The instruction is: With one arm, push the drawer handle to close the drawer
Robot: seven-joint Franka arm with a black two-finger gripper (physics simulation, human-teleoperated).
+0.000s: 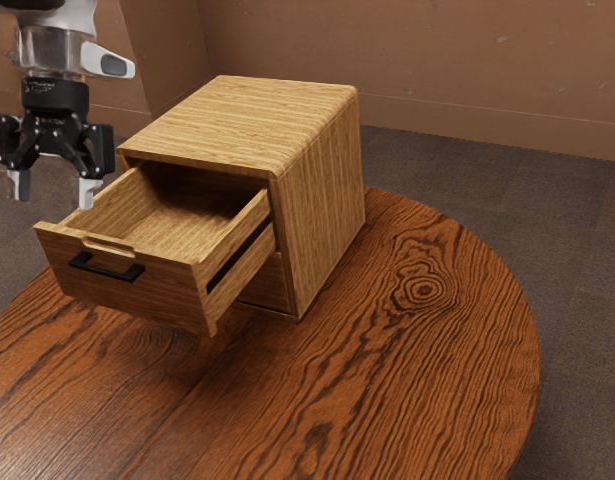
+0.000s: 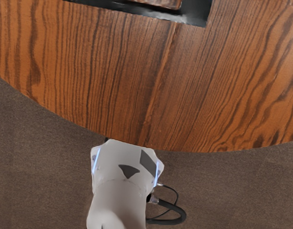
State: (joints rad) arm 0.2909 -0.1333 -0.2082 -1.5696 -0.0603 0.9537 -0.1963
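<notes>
My gripper (image 1: pixel 55 188) hangs at the exterior view's left with its two fingers spread wide and nothing visible between them. Below and beside it, the upper drawer (image 1: pixel 172 294) of a light wooden cabinet (image 1: pixel 323 190) is pulled well out. On the drawer's front panel is a black bar handle (image 1: pixel 107 269), lower than the fingertips. One fingertip overlaps the drawer's far side edge in that view; contact cannot be told.
The cabinet stands on a round, dark-grained wooden table (image 1: pixel 417 330). In the wrist view, the white arm base (image 2: pixel 120 167) and cables (image 2: pixel 172 220) lie beyond the table's curved edge (image 2: pixel 184 143). A dark shape (image 2: pixel 196 13) overlaps the tabletop there.
</notes>
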